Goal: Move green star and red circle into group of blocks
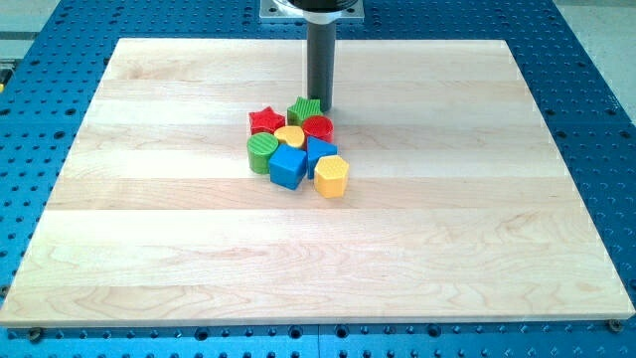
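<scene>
Pincer there is none on this arm; it ends in a dark rod, and my tip (322, 105) stands just beside the green star (304, 108), at that block's right edge, gripping nothing. Ridged on top, the green star sits at the upper edge of the cluster, above the frame's centre on the wooden worktop (149, 249). Round and glossy, the red circle (318, 127) lies just below it. Packed around them are a red star (265, 121), yellow heart (289, 135), green cylinder (262, 152), blue cube (288, 166), another blue block (320, 150) and yellow hexagon (332, 176).
</scene>
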Available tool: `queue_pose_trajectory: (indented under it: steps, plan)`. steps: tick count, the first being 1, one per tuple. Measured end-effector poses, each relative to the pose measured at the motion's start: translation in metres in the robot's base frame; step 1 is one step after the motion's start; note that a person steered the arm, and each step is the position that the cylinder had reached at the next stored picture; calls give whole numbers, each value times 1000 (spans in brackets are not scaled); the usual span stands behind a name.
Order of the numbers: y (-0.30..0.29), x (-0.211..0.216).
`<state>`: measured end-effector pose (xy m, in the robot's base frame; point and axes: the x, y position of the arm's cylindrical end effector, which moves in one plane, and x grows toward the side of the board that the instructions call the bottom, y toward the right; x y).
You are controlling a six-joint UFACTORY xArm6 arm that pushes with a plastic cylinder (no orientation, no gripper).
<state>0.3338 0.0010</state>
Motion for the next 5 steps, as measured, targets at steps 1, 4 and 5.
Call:
queue_pose_trajectory:
  steps: [1,4,5]
  plan:
    - [-9,0]
    - [-9,4]
    - [70,1]
